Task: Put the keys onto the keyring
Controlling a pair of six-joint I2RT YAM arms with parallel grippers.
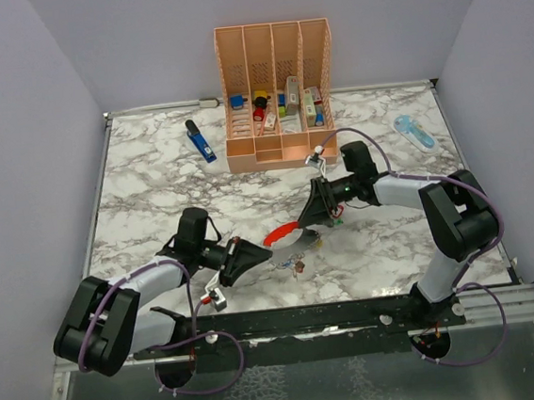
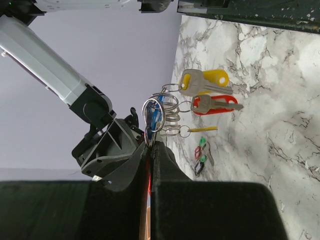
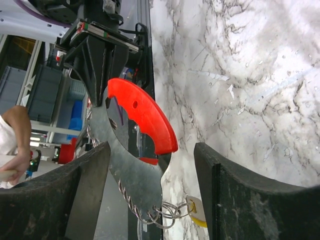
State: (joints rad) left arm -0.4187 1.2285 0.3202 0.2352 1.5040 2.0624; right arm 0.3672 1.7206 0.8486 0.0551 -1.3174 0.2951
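Note:
The keyring (image 1: 287, 231) is a red and grey oval loop held up off the table between the two grippers. My left gripper (image 1: 252, 257) is shut on its left end; in the left wrist view a red sliver shows between the shut fingers (image 2: 151, 145), with small split rings (image 2: 160, 111) just past the tips. My right gripper (image 1: 318, 216) is open, its fingers on either side of the loop's right end without touching it (image 3: 151, 150). The red half (image 3: 145, 117) and the grey half (image 3: 131, 172) show there. Yellow-headed (image 2: 202, 81) and red-headed (image 2: 215, 104) keys hang from the rings above the table.
Small green and red key tags (image 2: 200, 152) lie on the marble beside the hanging keys. An orange organiser rack (image 1: 278, 95) stands at the back, a blue pen-like tool (image 1: 201, 141) to its left, and a pale blue gadget (image 1: 414, 132) at the far right.

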